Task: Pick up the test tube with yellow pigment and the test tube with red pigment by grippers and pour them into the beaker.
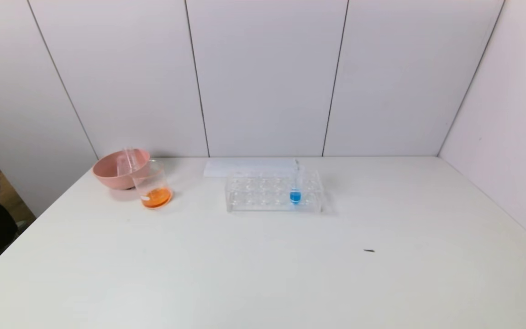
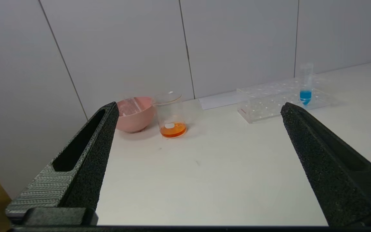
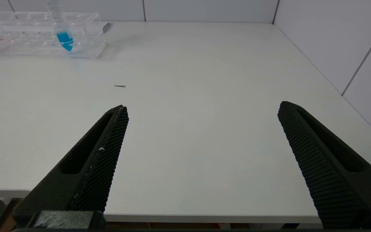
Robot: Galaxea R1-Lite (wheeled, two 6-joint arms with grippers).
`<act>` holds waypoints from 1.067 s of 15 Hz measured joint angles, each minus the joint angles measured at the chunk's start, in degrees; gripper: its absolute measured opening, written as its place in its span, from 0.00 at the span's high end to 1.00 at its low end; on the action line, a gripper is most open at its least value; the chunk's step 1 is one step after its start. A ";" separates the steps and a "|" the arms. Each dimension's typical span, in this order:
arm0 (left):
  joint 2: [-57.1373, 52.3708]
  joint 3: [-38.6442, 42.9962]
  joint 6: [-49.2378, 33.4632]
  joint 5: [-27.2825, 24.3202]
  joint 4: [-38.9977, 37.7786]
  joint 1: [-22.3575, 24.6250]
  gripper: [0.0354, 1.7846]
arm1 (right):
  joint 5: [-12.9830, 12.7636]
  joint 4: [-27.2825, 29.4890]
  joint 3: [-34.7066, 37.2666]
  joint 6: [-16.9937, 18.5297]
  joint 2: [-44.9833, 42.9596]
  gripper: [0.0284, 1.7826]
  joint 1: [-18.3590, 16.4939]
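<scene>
At the far left of the white bench the beaker stands just in front of the pink bowl, holding a shallow pool of orange liquid. Two clear tubes lean inside the bowl. Near the middle, the clear rack holds a blue-liquid tube. The left gripper and right gripper hang at the bench's near edge, jaws spread wide, grasping nothing.
</scene>
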 joint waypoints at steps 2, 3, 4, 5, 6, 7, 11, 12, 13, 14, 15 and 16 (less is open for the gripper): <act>0.00 4.63 -0.16 0.10 -4.02 0.00 0.01 | 0.00 -0.02 0.00 -0.02 0.00 0.05 0.00; 0.00 6.49 -0.16 0.13 -4.62 0.00 0.01 | 0.00 0.00 0.00 0.02 0.00 0.05 0.00; 0.00 7.62 -0.02 0.13 -4.68 0.00 0.01 | 0.00 0.00 0.00 0.05 0.00 0.05 0.00; -0.02 8.33 0.09 0.05 -4.19 0.00 0.01 | 0.00 0.00 0.00 0.02 0.00 0.05 0.00; -0.02 8.98 0.17 0.00 -3.61 0.00 0.01 | 0.00 0.00 0.00 0.02 0.00 0.05 0.00; -0.02 9.29 0.37 0.11 -2.12 0.00 0.01 | 0.00 -0.02 0.00 0.00 0.00 0.05 0.00; -0.02 9.55 0.41 2.15 1.11 0.00 0.01 | 0.00 0.00 0.00 0.02 0.00 0.05 0.00; -0.02 9.57 0.37 3.80 1.82 0.00 0.01 | 0.00 0.00 0.00 0.00 0.00 0.05 0.00; -0.02 9.57 0.28 5.84 3.54 0.00 0.01 | 0.00 0.00 0.00 0.02 0.00 0.05 0.00; -0.02 9.59 0.30 7.63 6.31 0.00 0.01 | 0.00 0.00 0.00 0.02 0.00 0.05 0.00; 0.00 9.62 -0.11 8.68 8.58 0.00 0.01 | 0.00 0.00 0.00 0.02 0.00 0.05 0.00; 0.00 9.62 -0.46 8.87 8.70 -0.01 0.01 | 0.00 0.00 0.00 0.00 0.00 0.05 0.00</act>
